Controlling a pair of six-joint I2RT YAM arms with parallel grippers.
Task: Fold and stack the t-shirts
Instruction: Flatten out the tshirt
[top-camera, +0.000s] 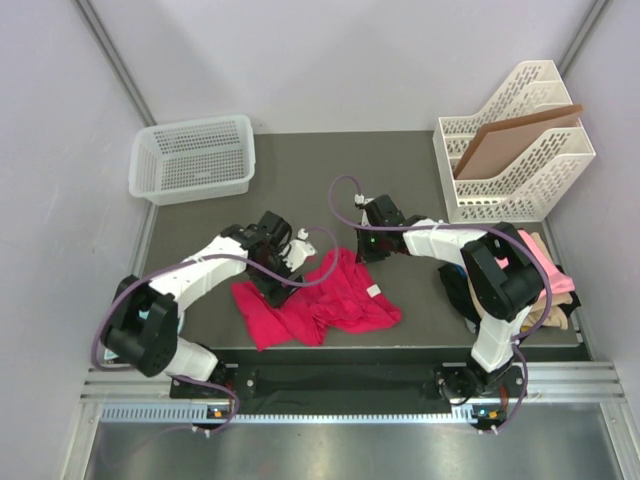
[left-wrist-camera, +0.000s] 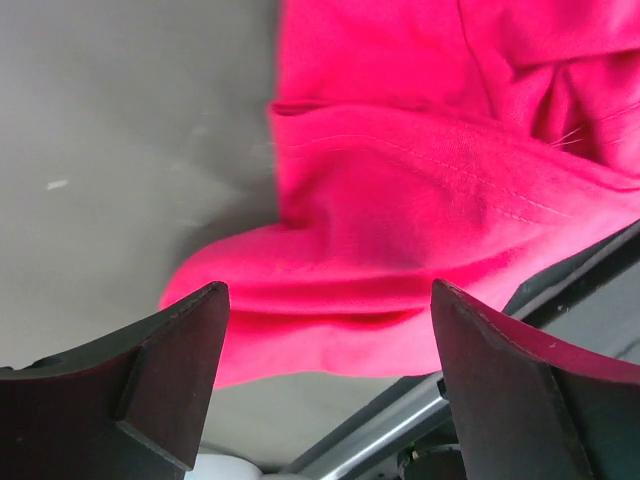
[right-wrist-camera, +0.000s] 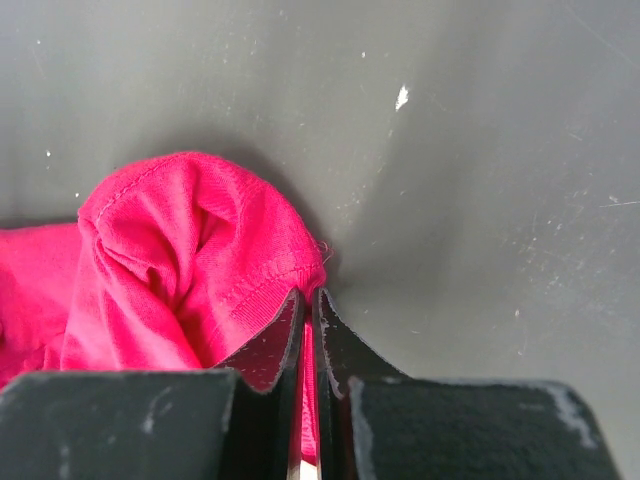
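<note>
Near the front middle of the table (top-camera: 300, 170), the crimson t-shirt (top-camera: 320, 305) lies crumpled and unfolded, its label patch facing up. The right gripper (right-wrist-camera: 308, 295) is pressed together on a hemmed edge at the garment's far side, with a sliver of cloth caught between the jaws. The left gripper (left-wrist-camera: 328, 290) stands spread and empty just over the shirt's left edge, holding nothing. The step in hand appears to be spreading the garment flat before any fold is made. The next move likely calls for the left gripper to descend and pinch a matching edge, so that both arms can draw the cloth taut. The other shirts (top-camera: 555, 285) sit in a pile at the table's right side, beneath the right arm.
</note>
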